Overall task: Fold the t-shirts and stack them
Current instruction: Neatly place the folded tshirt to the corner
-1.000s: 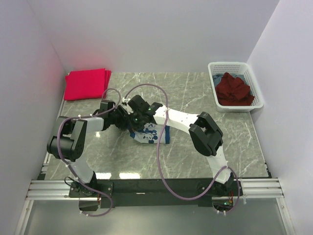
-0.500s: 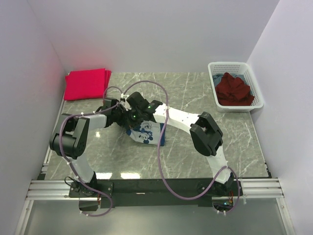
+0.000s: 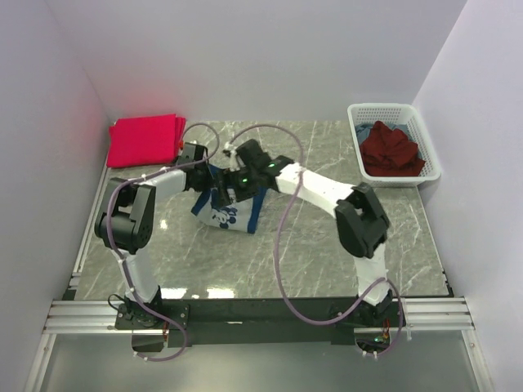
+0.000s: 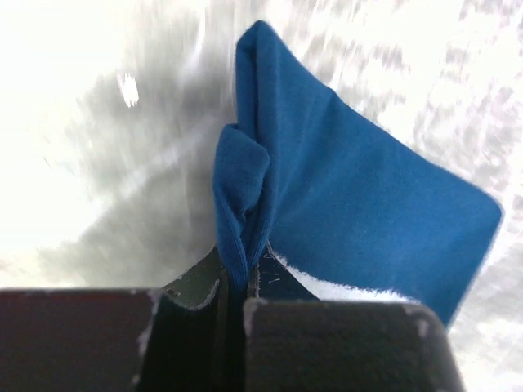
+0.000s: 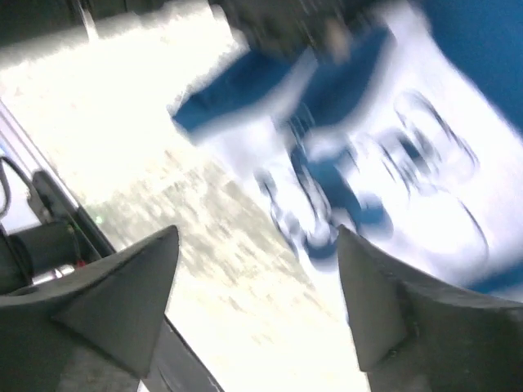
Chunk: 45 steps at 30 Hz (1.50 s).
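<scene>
The white t-shirt [image 3: 231,211] with navy blue edges and cartoon print lies folded at mid-table. My left gripper [image 3: 205,172] is at its far left edge. In the left wrist view that gripper [image 4: 243,276] is shut on a bunched blue fold of the t-shirt [image 4: 343,188]. My right gripper [image 3: 228,189] hovers over the same shirt; its view is blurred, but the gripper [image 5: 257,245] stands open and empty, with the printed t-shirt [image 5: 384,163] beyond the fingertips. Folded pinkish-red t-shirts [image 3: 145,140] lie at the far left corner. A dark maroon t-shirt [image 3: 391,150] sits crumpled in the basket.
The white lattice basket [image 3: 382,109] stands at the far right corner against the wall. Purple cables loop over both arms above the middle of the marble table [image 3: 327,245]. White walls close in the left, back and right sides.
The left gripper has shut on the t-shirt's navy edge and the right gripper has opened and let go. Both wrists have shifted toward the far side and the shirt toward the far left.
</scene>
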Each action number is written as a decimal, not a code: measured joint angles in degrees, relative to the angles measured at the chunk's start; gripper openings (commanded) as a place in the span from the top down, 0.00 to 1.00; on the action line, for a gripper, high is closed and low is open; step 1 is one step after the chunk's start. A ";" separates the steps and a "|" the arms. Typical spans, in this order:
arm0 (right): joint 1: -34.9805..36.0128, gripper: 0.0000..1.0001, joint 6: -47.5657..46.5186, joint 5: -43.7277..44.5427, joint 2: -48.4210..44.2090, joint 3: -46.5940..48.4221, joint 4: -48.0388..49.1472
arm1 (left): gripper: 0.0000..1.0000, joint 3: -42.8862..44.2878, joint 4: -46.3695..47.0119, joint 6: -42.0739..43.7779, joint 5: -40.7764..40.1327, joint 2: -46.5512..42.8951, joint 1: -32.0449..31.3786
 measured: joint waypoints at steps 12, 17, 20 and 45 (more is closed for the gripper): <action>-15.15 0.10 -8.15 -1.11 -19.98 -12.68 -4.37 | 1.00 25.20 -6.08 24.30 -8.11 9.38 2.49; -16.59 0.09 -10.84 -0.31 -24.37 -16.83 -5.20 | 1.00 33.24 -6.47 31.01 -8.26 11.91 5.86; -16.90 0.08 -11.52 0.07 -25.77 -19.37 -5.44 | 1.00 37.57 -6.34 34.45 -8.37 13.25 7.54; -17.00 0.05 -11.72 0.66 -26.67 -21.70 -5.27 | 1.00 50.10 -8.92 44.61 -7.76 14.82 10.40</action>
